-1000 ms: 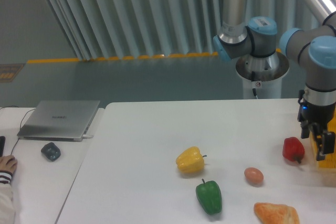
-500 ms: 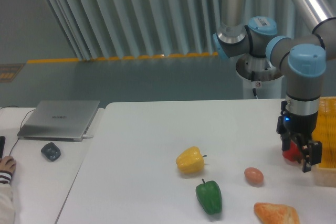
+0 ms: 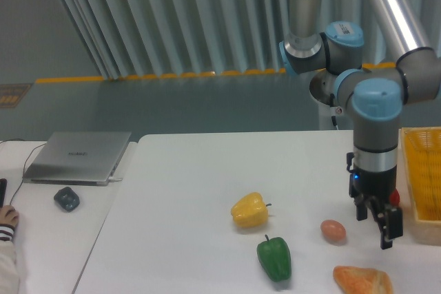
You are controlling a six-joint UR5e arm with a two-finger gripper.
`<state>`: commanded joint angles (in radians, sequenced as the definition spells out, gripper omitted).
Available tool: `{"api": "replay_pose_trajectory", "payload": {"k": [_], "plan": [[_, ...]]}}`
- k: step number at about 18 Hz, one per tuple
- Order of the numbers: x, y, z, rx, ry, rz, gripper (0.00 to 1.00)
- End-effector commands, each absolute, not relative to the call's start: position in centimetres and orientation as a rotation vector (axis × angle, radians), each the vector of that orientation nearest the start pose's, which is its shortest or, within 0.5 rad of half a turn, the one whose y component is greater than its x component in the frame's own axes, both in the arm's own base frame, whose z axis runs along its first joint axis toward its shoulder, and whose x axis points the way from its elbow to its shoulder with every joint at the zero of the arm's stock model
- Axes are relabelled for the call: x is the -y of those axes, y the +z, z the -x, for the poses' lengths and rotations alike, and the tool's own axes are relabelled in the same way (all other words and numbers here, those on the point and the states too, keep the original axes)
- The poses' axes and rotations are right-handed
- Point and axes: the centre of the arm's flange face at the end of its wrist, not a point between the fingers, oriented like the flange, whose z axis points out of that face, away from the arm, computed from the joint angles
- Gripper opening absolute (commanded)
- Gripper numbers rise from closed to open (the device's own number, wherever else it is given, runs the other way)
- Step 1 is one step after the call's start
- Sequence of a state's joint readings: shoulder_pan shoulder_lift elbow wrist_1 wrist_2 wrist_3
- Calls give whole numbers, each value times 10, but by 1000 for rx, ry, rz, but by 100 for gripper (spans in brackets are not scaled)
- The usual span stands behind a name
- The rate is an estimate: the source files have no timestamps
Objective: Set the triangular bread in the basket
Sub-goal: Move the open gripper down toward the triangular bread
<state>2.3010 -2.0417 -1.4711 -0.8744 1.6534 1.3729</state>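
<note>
Golden-orange and glossy, the triangular croissant-like bread [image 3: 363, 280] lies on the white worktop [image 3: 193, 197] at the near edge of the view, partly cut off. Just above it hangs the black two-finger gripper [image 3: 377, 222], its jaws parted and holding nothing, with a small brown egg [image 3: 333, 230] just beyond the bread and to the left of the fingers. A red pepper [image 3: 393, 197] peeks from behind the wrist, and the bright yellow mesh basket [image 3: 422, 173] sits beyond the bread at the right edge. To grasp well, I judge the arm should centre over the bread's thick middle, descend straight, keep clear of the egg, then close gently so the smooth crust does not slip.
</note>
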Motion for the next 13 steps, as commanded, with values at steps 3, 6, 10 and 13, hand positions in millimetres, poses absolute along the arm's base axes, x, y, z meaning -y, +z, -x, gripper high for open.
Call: {"api": "replay_pose_trajectory", "payload": {"k": [3, 6, 10, 13], "plan": [[-601, 337, 368, -927, 504, 2860, 100], [-607, 331, 373, -929, 506, 2859, 100], [-611, 321, 377, -925, 512, 2860, 100], [-614, 313, 380, -925, 503, 2865, 100]]}}
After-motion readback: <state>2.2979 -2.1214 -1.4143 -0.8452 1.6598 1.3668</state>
